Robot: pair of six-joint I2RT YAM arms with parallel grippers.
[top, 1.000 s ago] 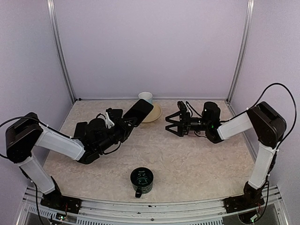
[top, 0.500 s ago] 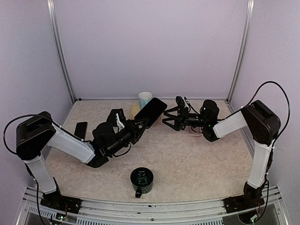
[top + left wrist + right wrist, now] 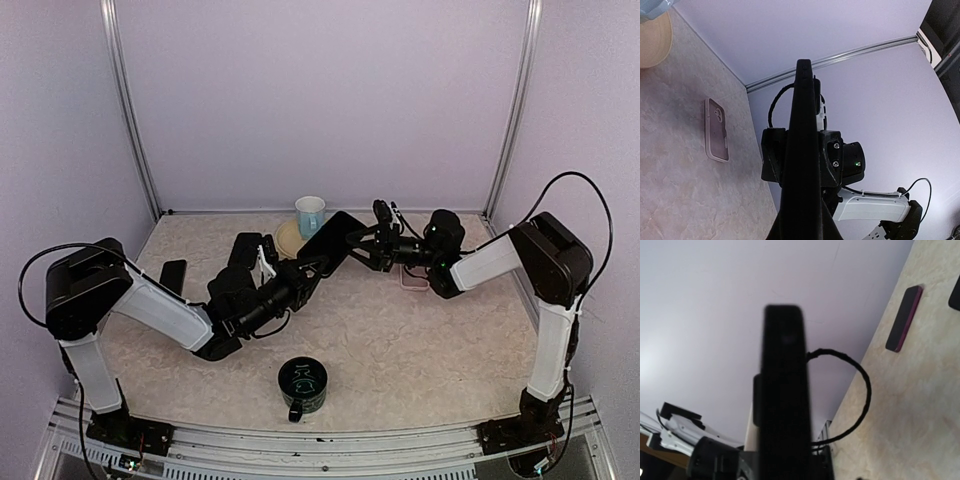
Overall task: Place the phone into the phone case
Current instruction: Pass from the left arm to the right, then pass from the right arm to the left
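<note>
The black phone [image 3: 335, 240] hangs tilted in the air over the back middle of the table, my left gripper [image 3: 316, 264] shut on its lower end. My right gripper [image 3: 364, 243] reaches in from the right, with its fingers [image 3: 832, 156] on either side of the phone's upper end. I cannot make out whether they touch it. Both wrist views show the phone [image 3: 801, 125] edge-on, a dark bar [image 3: 784, 390] up the middle. The pale pink phone case [image 3: 413, 277] lies flat and open side up below the right arm, also visible on the table [image 3: 716, 130].
A dark flat slab with a magenta edge [image 3: 173, 275] lies at the left [image 3: 904, 319]. A pale blue cup [image 3: 310, 214] and a cream plate [image 3: 289, 237] sit at the back. A dark green mug [image 3: 302, 384] stands near the front middle.
The left arm has carried the phone rightwards and up towards the right gripper. The right gripper has moved left to meet it, and its fingers have narrowed round the phone's end.
</note>
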